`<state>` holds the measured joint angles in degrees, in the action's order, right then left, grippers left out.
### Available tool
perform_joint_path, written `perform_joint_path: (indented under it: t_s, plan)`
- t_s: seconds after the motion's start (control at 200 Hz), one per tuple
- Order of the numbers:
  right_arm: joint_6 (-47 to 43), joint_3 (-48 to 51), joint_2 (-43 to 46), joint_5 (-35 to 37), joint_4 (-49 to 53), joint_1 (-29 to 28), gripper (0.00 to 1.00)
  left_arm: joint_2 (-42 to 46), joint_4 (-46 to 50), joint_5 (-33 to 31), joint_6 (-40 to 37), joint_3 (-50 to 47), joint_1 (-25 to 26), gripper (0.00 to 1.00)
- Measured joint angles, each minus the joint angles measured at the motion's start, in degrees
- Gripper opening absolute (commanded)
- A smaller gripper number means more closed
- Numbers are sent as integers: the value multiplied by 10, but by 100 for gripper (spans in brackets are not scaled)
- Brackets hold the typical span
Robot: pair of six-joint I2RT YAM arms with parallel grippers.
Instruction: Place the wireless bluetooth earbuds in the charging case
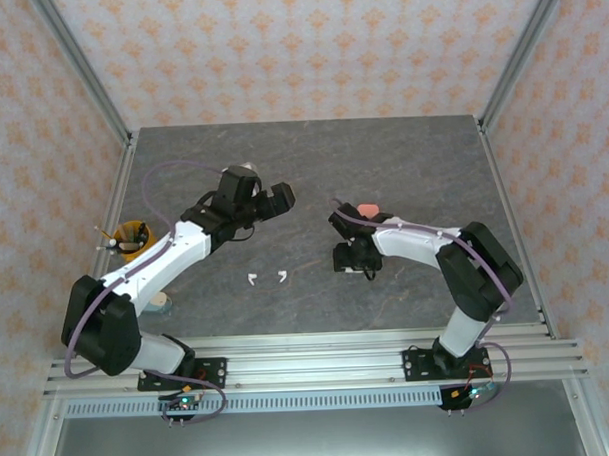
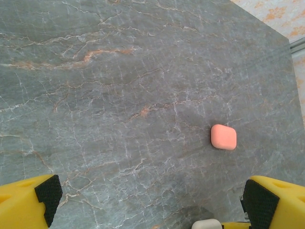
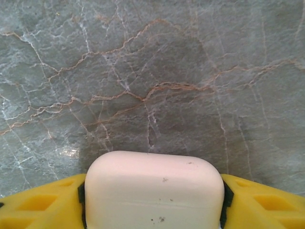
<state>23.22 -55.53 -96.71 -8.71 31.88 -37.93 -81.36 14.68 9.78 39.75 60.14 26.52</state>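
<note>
The right gripper (image 3: 152, 202) has the white charging case (image 3: 155, 183) between its fingers. The jaws are opening, so I read it as being let go, and the case looks closed. I can't tell if the case rests on the table (image 3: 143, 71) or sits just off it. My guess is it's being let go here before the lid gets opened or a bud goes in.

The left gripper (image 2: 153, 198) is empty, jaws fully apart, hanging over bare table. It looks staged as the free picking hand. The coral charging case (image 2: 223, 137) lies closed ahead of it and off to its right, well apart from its fingers. From the top it sits just beyond the right gripper.

The two white earbuds (image 1: 253, 280) lie loose side by side, off the right gripper's left, nearer the bases than either gripper, with nothing touching them. No bud is seated yet, and I'd judge the lid has to open first.
</note>
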Motion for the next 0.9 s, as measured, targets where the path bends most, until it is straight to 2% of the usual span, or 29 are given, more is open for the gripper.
perform_joint_path:
  t_s: [0.395,0.676,0.896]
  plan:
    - [76,-28,-22,12,32,-2,70,-16,1,-26,3,27,7,100]
    - [120,-78,-61,60,88,-44,70,-29,1,-30,3,35,12,100]
    - [133,-82,-67,71,93,-48,70,-32,0,-30,3,37,12,100]
